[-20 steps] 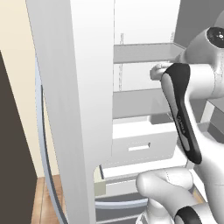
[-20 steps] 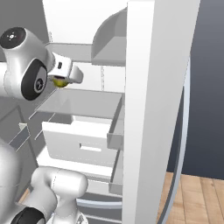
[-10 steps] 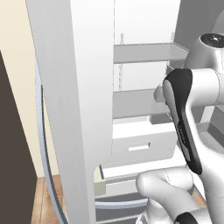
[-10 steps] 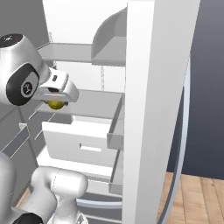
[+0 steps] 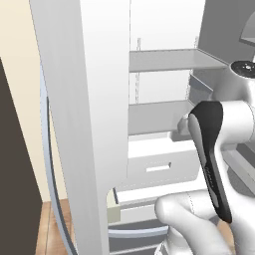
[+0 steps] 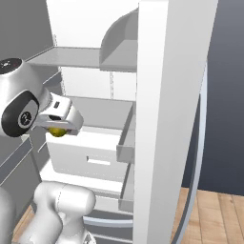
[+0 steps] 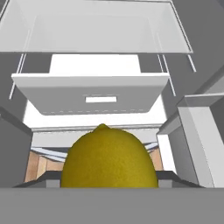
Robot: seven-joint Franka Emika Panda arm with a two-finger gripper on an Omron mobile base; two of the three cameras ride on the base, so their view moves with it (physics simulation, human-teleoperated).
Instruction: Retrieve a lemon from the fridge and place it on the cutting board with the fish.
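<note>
Holding: gripper [image 6: 59,129] pinches lemon [image 7: 109,157]
Lemon: bottom centre of hand view, between the fingertips
Behind: fridge [image 6: 119,57] drawer [image 7: 92,92], upper centre

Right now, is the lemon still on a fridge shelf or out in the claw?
In the claw: the lemon sits between the fingers, off the shelf, in front of the white drawer of the open fridge.
</note>
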